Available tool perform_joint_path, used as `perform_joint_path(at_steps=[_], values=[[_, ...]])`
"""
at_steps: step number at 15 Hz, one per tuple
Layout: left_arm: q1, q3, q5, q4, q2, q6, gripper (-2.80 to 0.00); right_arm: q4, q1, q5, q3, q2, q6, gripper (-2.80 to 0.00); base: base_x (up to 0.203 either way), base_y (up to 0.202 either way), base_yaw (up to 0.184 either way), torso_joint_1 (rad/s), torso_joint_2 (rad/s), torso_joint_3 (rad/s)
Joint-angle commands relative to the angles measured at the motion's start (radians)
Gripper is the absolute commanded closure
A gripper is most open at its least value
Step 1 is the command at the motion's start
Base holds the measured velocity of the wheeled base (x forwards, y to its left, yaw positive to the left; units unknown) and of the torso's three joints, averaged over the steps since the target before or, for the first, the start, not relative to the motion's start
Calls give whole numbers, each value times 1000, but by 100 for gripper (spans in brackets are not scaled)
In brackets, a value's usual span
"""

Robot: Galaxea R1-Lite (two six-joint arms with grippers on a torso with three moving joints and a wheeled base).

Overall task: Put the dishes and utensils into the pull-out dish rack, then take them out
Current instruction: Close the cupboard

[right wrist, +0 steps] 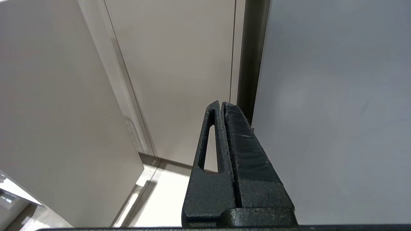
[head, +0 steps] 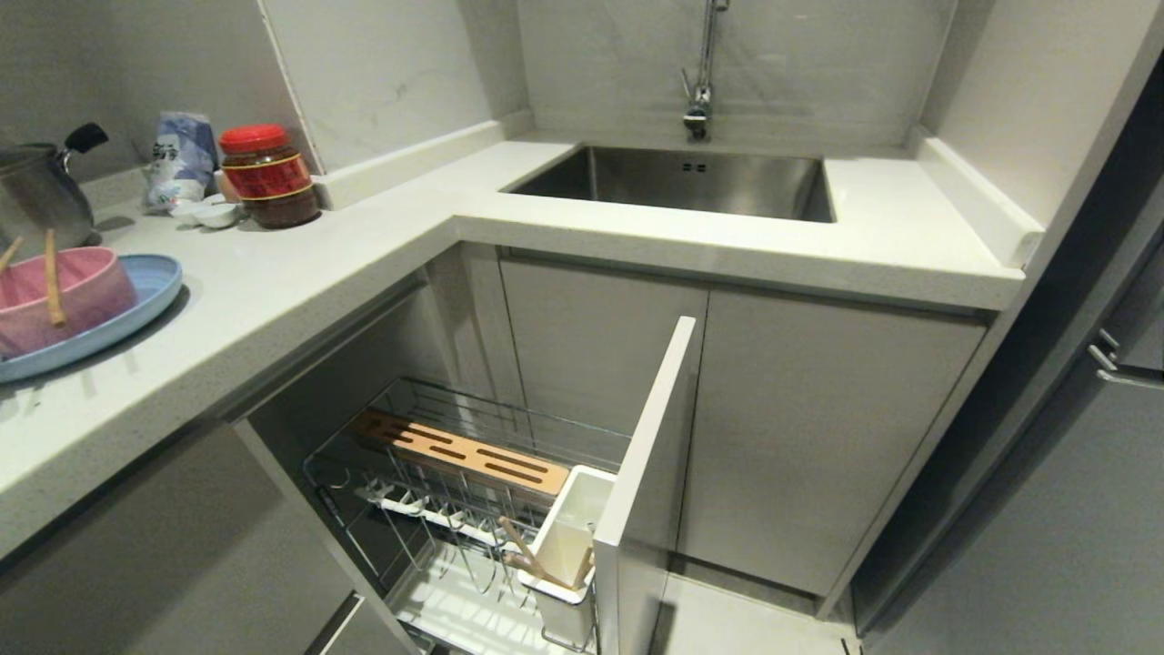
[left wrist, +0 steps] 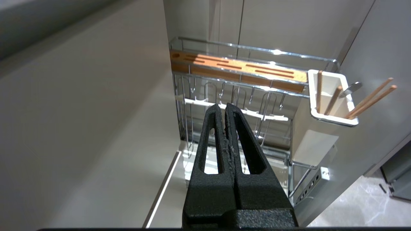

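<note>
The pull-out dish rack stands open below the counter, its chrome prongs bare. Its white utensil bin holds wooden chopsticks and a silver utensil handle. On the counter at the left, a pink bowl sits on a light-blue plate, with chopsticks leaning in the bowl. My left gripper hangs shut and empty in front of the rack. My right gripper is shut and empty, facing plain cabinet doors. Neither arm shows in the head view.
The rack's white cabinet front sticks out into the floor space. A steel sink with a tap sits at the back. A steel pot, a red-lidded jar, a bag and small white dishes stand on the counter's far left.
</note>
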Motion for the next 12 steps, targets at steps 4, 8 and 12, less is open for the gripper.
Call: perform_joint_path(at_steps=[4,8,12], values=[[0,6,0,0,1,0,0,-1,0,0,26,-1,0,0,0,0,0,3,-1,203],[0,6,0,-2,1,0,0,-1,0,0,26,-1,0,0,0,0,0,4,2,203],[0,6,0,-2,1,0,0,-1,0,0,26,-1,0,0,0,0,0,2,2,200]])
